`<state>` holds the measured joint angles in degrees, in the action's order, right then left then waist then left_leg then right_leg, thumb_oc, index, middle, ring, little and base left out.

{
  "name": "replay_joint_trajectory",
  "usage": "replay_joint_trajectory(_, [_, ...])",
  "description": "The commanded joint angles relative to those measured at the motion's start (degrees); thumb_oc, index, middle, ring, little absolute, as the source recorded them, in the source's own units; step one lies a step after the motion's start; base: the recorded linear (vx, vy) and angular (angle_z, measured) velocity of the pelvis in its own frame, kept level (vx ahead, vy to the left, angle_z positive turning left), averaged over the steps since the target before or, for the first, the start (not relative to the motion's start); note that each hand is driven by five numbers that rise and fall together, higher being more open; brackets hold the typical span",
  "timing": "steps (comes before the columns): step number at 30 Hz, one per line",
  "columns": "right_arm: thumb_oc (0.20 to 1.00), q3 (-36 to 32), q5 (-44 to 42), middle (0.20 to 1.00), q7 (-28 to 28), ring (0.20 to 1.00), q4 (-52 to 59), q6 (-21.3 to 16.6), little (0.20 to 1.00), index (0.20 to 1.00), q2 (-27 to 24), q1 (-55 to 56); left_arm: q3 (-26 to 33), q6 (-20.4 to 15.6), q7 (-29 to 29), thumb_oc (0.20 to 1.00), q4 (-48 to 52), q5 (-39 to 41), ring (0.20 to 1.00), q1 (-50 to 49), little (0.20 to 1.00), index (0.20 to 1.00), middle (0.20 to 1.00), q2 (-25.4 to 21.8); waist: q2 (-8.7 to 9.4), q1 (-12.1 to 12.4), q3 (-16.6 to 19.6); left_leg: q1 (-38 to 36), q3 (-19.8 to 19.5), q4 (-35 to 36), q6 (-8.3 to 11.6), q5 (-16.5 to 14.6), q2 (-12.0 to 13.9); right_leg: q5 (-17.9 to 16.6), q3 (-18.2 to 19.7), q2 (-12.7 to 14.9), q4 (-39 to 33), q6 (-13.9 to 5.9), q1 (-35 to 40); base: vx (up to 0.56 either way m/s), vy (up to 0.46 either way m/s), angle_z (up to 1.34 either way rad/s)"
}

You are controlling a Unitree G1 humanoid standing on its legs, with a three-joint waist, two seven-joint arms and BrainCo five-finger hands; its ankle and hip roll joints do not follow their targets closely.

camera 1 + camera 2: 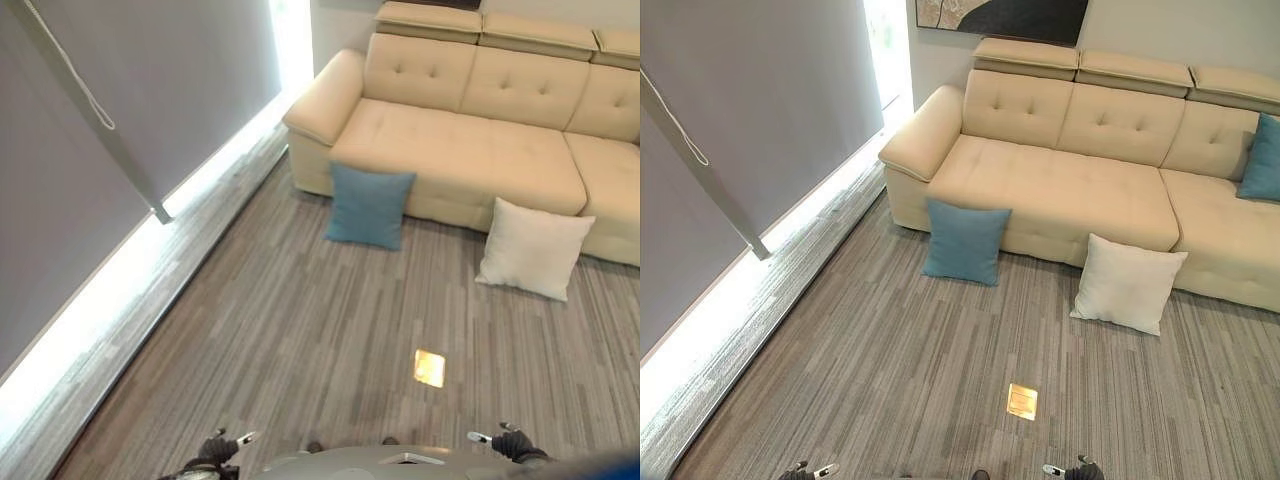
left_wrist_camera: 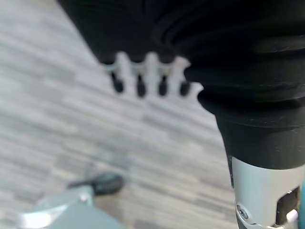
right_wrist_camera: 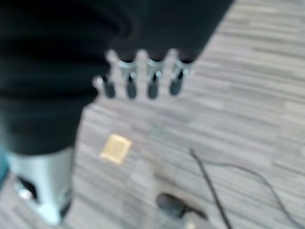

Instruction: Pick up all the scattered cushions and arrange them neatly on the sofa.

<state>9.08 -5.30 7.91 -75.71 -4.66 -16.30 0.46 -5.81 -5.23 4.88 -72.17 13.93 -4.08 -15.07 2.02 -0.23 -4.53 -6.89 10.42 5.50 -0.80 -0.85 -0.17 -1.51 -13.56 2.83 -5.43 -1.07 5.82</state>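
Observation:
A blue cushion (image 1: pixel 965 243) leans upright on the floor against the front of the beige sofa (image 1: pixel 1060 185). A white cushion (image 1: pixel 1127 284) leans against the sofa front further right. Another blue cushion (image 1: pixel 1264 160) rests on the sofa seat at its far right. My left hand (image 1: pixel 218 449) hangs low at the near edge of the floor, and my right hand (image 1: pixel 508 442) does the same on the other side. In the wrist views the left hand's fingers (image 2: pixel 150 78) and the right hand's fingers (image 3: pixel 143 78) hang straight and hold nothing, far from the cushions.
A striped grey carpet (image 1: pixel 940 370) runs from me to the sofa, with a brass floor plate (image 1: pixel 1022 401) set into it. A grey blind (image 1: pixel 750 110) with a bright window strip runs along the left. A dark picture (image 1: pixel 1005 17) hangs above the sofa.

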Motion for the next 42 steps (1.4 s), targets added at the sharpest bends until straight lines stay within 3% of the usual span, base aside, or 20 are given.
replay_joint_trajectory(1, [1.000, -0.7, 1.1, 1.000, 0.4, 1.000, -2.7, 0.4, 1.000, 1.000, -1.6, -3.4, 0.9, -0.1, -0.5, 1.000, -3.3, -2.5, 1.000, 4.2, 1.000, 1.000, 1.000, 0.5, -0.53, 0.8, -1.2, -1.1, 2.7, -0.5, 3.49, -0.4, 2.7, -0.3, -2.6, 2.1, 0.4, -4.62, 0.6, 0.00, 0.000, 0.00])
replay_joint_trajectory(15, [1.000, -1.4, -0.9, 1.000, -0.6, 1.000, -2.7, 0.9, 1.000, 1.000, -1.5, -3.6, 1.0, 0.8, -1.6, 1.000, -3.8, -1.9, 1.000, 4.6, 1.000, 1.000, 1.000, 0.9, -0.41, 0.7, -1.2, -1.0, 2.3, -0.5, 3.86, 0.0, 3.3, 0.3, -2.7, 1.4, 0.4, -4.11, 0.7, 0.00, -0.008, 0.00])
replay_joint_trajectory(21, [1.000, -0.1, 0.7, 1.000, -0.8, 1.000, -2.5, 1.2, 1.000, 1.000, -1.6, -3.5, 0.4, 1.0, -1.6, 1.000, -3.6, -2.5, 1.000, 5.0, 1.000, 1.000, 1.000, 0.5, 0.01, 0.8, -2.0, -1.2, 1.3, -0.5, 4.18, 1.0, 4.2, 1.1, -2.7, 0.5, 0.4, -3.02, 0.9, 0.01, -0.076, 0.10])
replay_joint_trajectory(25, [1.000, 0.1, -0.1, 1.000, -0.7, 1.000, -2.0, 1.0, 1.000, 1.000, -2.0, -4.4, -0.9, 0.7, -1.5, 1.000, -2.8, -1.3, 1.000, 7.3, 1.000, 1.000, 1.000, 0.3, 1.43, 0.7, -4.9, 6.4, -0.3, -13.2, 5.30, -0.6, 5.5, 1.8, -2.9, 0.4, 1.8, -0.96, -0.2, -0.10, -0.093, 0.27])
replay_joint_trajectory(28, [1.000, 0.4, -0.6, 1.000, -0.7, 1.000, -1.5, 0.9, 1.000, 1.000, -2.3, -5.1, -1.8, 0.7, -1.5, 1.000, -2.5, -0.7, 1.000, 8.3, 1.000, 1.000, 1.000, 0.5, 1.68, 1.3, -6.2, 11.3, -2.7, -20.3, 5.78, 1.8, 5.6, 2.8, -3.1, 0.2, 3.4, 0.10, -0.8, -0.04, -0.038, 0.33])
replay_joint_trajectory(29, [1.000, 0.5, -0.8, 1.000, -0.7, 1.000, -1.6, 1.0, 1.000, 1.000, -2.2, -5.2, -1.9, 0.6, -1.4, 1.000, -2.5, -0.4, 1.000, 8.5, 1.000, 1.000, 1.000, 0.5, 1.60, 1.4, -6.4, 12.4, -3.5, -19.8, 5.66, 2.2, 5.4, 3.0, -3.2, 0.3, 3.6, 0.16, -1.0, 0.01, 0.027, 0.10])
replay_joint_trajectory(32, [1.000, 0.6, -1.0, 1.000, -0.8, 1.000, -1.7, 1.0, 1.000, 1.000, -2.1, -5.3, -1.7, 0.6, -1.3, 1.000, -2.6, 0.2, 1.000, 8.4, 1.000, 1.000, 1.000, 0.5, 1.70, 1.3, -5.9, 12.8, -2.6, -15.4, 4.99, 1.6, 5.3, 3.1, -3.3, 0.6, 3.1, -0.50, -1.2, 0.12, 0.059, 0.09])
replay_joint_trajectory(34, [1.000, 0.6, -0.8, 1.000, -0.7, 1.000, -1.4, 1.1, 1.000, 1.000, -2.2, -5.2, -1.7, 0.7, -1.2, 1.000, -3.1, -0.3, 1.000, 8.2, 1.000, 1.000, 1.000, 0.4, 1.77, 1.8, -5.2, 15.8, -1.4, -10.4, 5.17, 5.1, 5.9, 3.4, -3.2, 0.6, 2.0, -1.32, -0.2, 0.20, 0.109, 0.28])
replay_joint_trajectory(35, [1.000, 0.8, -0.7, 1.000, -0.8, 1.000, -1.5, 1.2, 1.000, 1.000, -2.2, -5.3, -1.7, 0.7, -1.2, 1.000, -3.2, -0.3, 1.000, 8.1, 1.000, 1.000, 1.000, 0.3, 1.80, 2.3, -5.3, 16.2, -1.8, -10.1, 5.28, 5.4, 5.8, 3.7, -2.6, 0.7, 2.2, -1.47, -0.1, 0.11, 0.121, 0.15])
replay_joint_trajectory(39, [1.000, 0.9, -0.3, 1.000, -1.1, 1.000, -1.5, 1.3, 1.000, 1.000, -1.6, -5.4, -1.3, 0.6, -1.4, 1.000, -3.8, -0.2, 1.000, 7.7, 1.000, 1.000, 1.000, 0.1, 1.94, 2.5, -4.2, 13.9, -1.9, -9.0, 4.15, 3.6, 4.1, 4.2, -1.0, 2.2, 2.8, -2.64, 0.9, 0.21, 0.184, -0.38])
replay_joint_trajectory(42, [1.000, 1.1, 0.6, 1.000, -1.5, 1.000, -0.9, 1.4, 1.000, 1.000, -1.2, -6.4, -0.9, 0.6, -1.6, 1.000, -3.7, -0.2, 1.000, 7.8, 1.000, 1.000, 1.000, -0.3, 1.63, 3.6, -4.0, 11.8, -0.4, -8.2, 1.40, 1.4, 2.1, 4.6, 0.3, 5.8, 8.4, -4.56, -0.2, 0.23, 0.266, -0.40])
